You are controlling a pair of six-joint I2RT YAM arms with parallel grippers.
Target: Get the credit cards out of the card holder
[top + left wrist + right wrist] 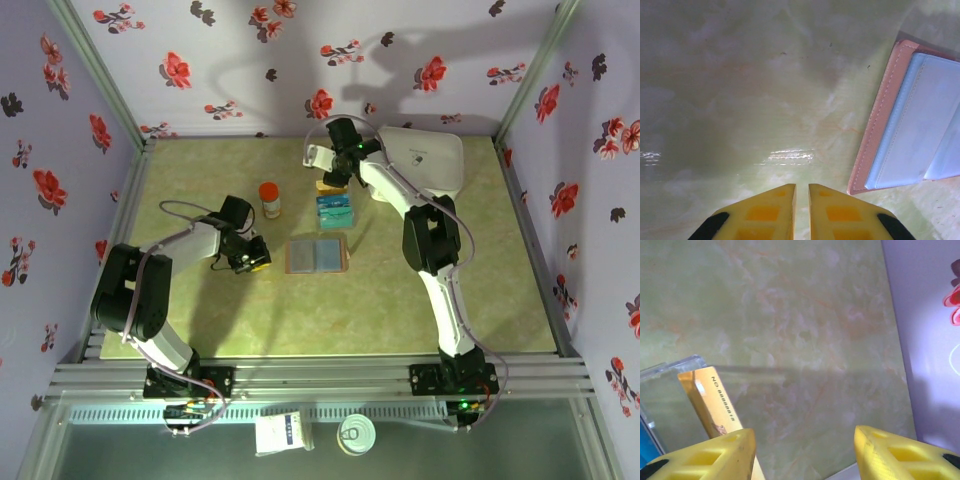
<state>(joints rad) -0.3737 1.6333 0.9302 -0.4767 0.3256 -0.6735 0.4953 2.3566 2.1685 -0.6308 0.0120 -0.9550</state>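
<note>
Top external, right arm (432, 245) extended, left arm (150, 285) bent beside card holder (317, 255)

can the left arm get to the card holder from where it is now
Probably yes. The left claw sits just left of the open card holder, with only bare table between them. It looks shut, so it would need to open first.

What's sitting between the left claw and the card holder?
Nothing visible: bare table lies between the left claw and the open card holder beside it.
</note>
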